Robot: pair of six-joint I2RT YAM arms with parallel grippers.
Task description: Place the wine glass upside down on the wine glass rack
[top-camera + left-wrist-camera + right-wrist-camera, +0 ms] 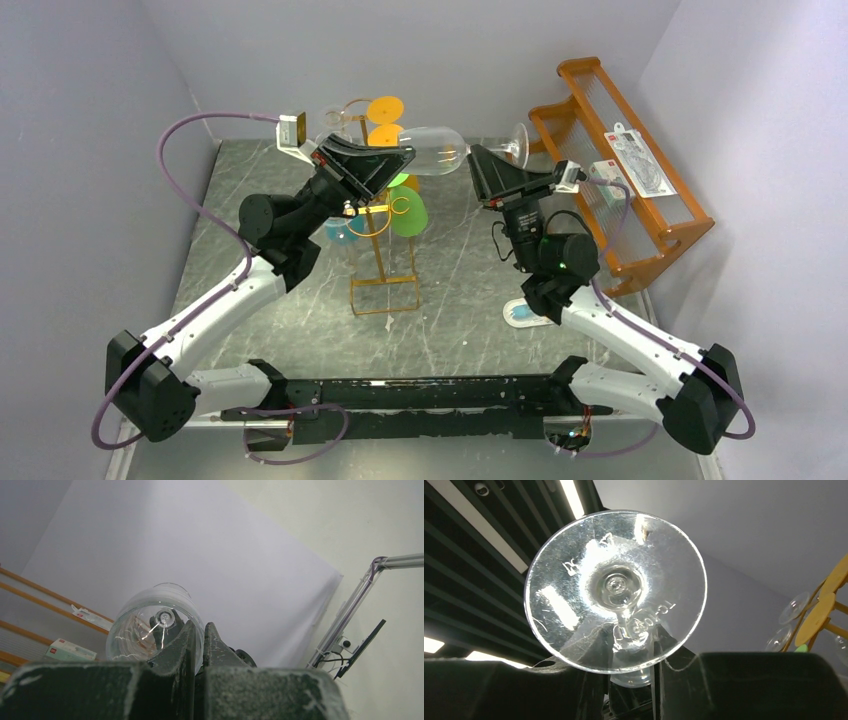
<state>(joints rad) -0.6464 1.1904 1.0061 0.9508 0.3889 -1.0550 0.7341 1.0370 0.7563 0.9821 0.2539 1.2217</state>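
Surroundings: marble-patterned table [300, 300] walled by pale panels. An orange stepped shelf [590, 68] stands at far right and carries a clear packet [640, 165] and a small box [607, 172]. A small blue-and-white item [525, 315] lies near the right arm. The wine glass rack [380, 255], thin golden wire on a rectangular base, stands mid-table, already crowded with orange discs [384, 108], a green disc [408, 212] and another clear glass [335, 118], and partly hidden behind the left arm. Writing: the packet and box bear red labels, too small to read. Raised lettering rings the glass foot in the right wrist view, not legible. The wine glass [435, 150] is clear with a rounded bowl and a wide scuffed foot. It is held lying level above the table, just right of the rack top, with its bowl to the left and its foot to the right. The left gripper [405, 158] is clenched on the bowl rim, one finger [175, 640] inside the bowl. The right gripper [478, 160] straddles the stem just by the base of the bowl. Whether it presses on the stem cannot be told.
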